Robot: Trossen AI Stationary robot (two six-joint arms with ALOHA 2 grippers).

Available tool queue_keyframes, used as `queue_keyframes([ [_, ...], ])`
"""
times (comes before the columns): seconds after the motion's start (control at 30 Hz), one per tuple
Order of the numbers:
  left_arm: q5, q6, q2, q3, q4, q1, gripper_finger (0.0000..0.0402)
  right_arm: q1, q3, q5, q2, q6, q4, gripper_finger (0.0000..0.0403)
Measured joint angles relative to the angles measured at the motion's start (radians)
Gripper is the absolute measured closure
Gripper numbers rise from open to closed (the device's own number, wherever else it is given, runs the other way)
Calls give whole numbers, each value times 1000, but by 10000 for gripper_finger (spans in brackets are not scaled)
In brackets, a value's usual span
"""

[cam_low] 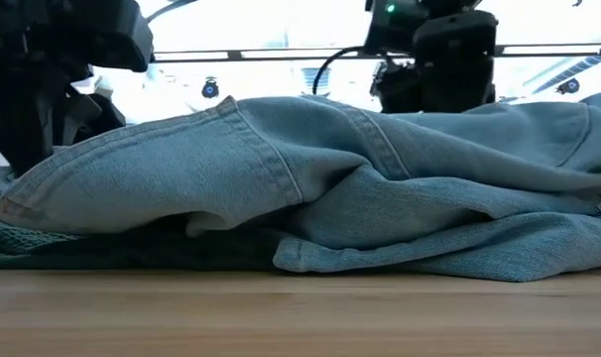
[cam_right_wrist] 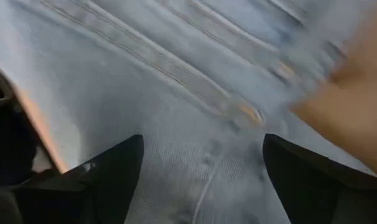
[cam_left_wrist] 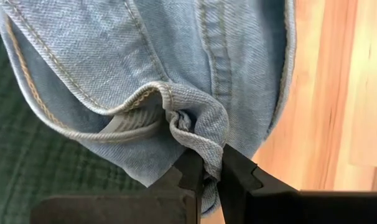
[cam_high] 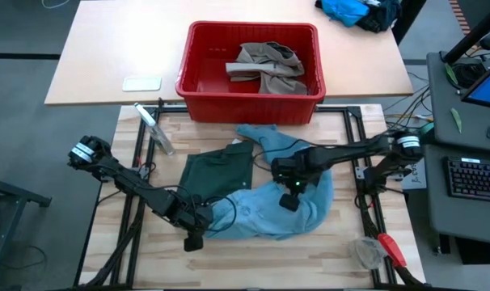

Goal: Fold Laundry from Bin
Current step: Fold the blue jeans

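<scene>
Denim trousers (cam_high: 277,212), light blue, lie crumpled across the middle of the wooden table (cam_high: 253,259), partly over the dark green shorts (cam_high: 217,174) that are spread flat beside and under them. At the trousers' left end the left gripper (cam_high: 195,230) is held a little above the table with its fingers (cam_left_wrist: 195,171) pinched tight on a bunched fold of the denim hem (cam_left_wrist: 198,127); the cloth runs away from those fingers toward the table's middle, with the green fabric showing just beyond it. The right gripper (cam_high: 289,194) is directly over the trousers' middle, and its wrist camera shows its two fingers (cam_right_wrist: 114,171) spread wide with bare denim and a stitched seam (cam_right_wrist: 176,65) between them, nothing clamped. From table height the trousers form a long low heap with both dark arms rising behind it. The red bin (cam_high: 250,71) stands at the far edge of the wooden table, apart from both grippers, with a khaki-taupe garment (cam_high: 268,66) lying inside it toward its right side.
</scene>
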Motion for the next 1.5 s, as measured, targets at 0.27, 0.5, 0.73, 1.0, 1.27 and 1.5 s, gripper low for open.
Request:
queue_keyframes([
  [0.27, -9, 4, 20, -1, 11, 0, 388, 5, 0, -50, 71, -50, 256, 172],
  [0.5, -60, 35, 38, -1, 29, -1, 388, 20, 0, -29, -23, -107, 265, 373],
  [0.73, -213, 94, 4, 46, -52, -19, 388, 37, 0, 209, -239, -131, 176, 393],
  [1.0, -524, 102, -99, 156, -295, -30, 388, 140, 0, 720, -503, -153, 119, 394],
  [1.27, -713, 215, -246, 291, -360, -31, 388, 177, 0, 726, -564, -151, 161, 394],
  [1.5, -773, 436, -296, 504, -360, -32, 388, 176, 0, 726, -489, -164, 190, 394],
])
